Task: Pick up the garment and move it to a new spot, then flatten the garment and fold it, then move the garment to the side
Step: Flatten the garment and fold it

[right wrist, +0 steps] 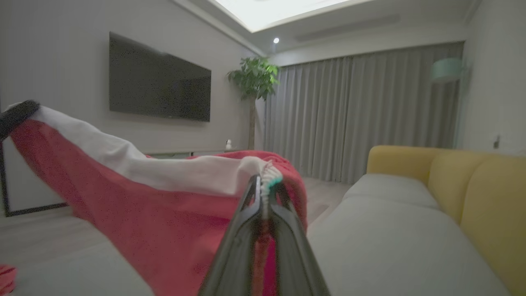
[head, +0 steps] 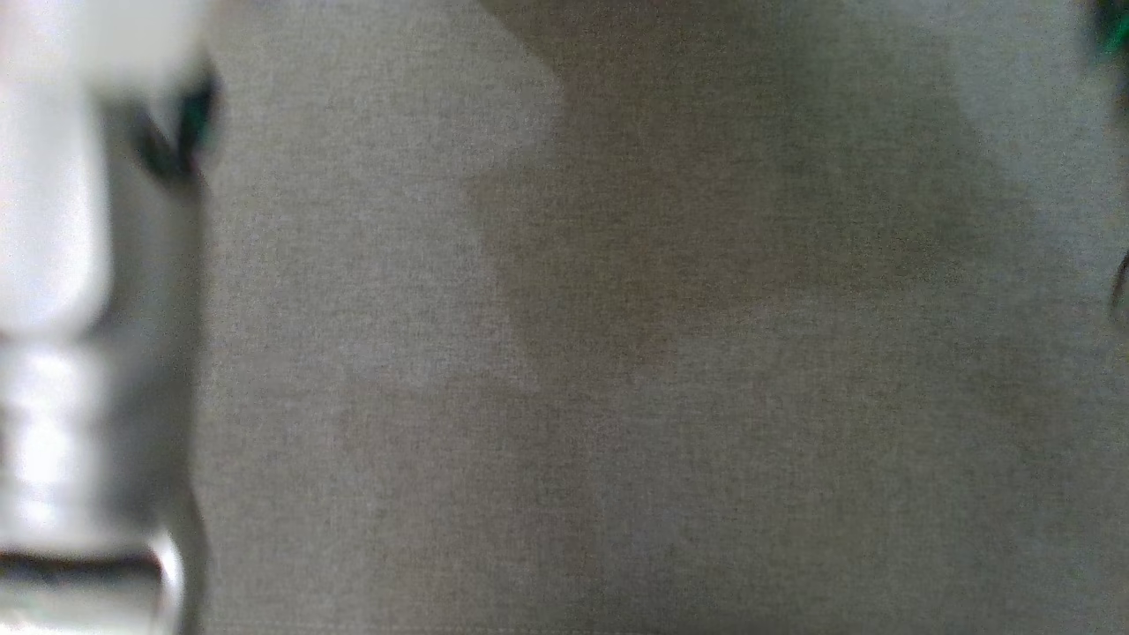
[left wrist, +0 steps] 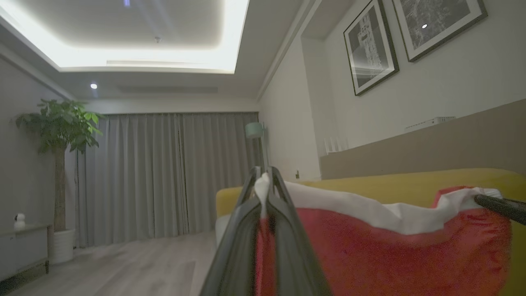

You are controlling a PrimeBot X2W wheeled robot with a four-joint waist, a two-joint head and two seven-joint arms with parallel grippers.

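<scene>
Soft, light, limp red garment with white hem, probably fleece; pinched at opposite hem ends by left gripper and right gripper. Good holds for spreading flat.

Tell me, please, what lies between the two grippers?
The red garment hangs there, its white edge stretched from the left gripper to the right gripper, seen in both wrist views.

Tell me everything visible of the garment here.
The garment is soft red fabric with a white band along its top edge and a bit of teal stitching at one corner. It is spread between the left gripper and the right gripper, each shut on that white edge, sagging between them above the sofa seat. Whether its lower part touches the seat cannot be told.
</scene>
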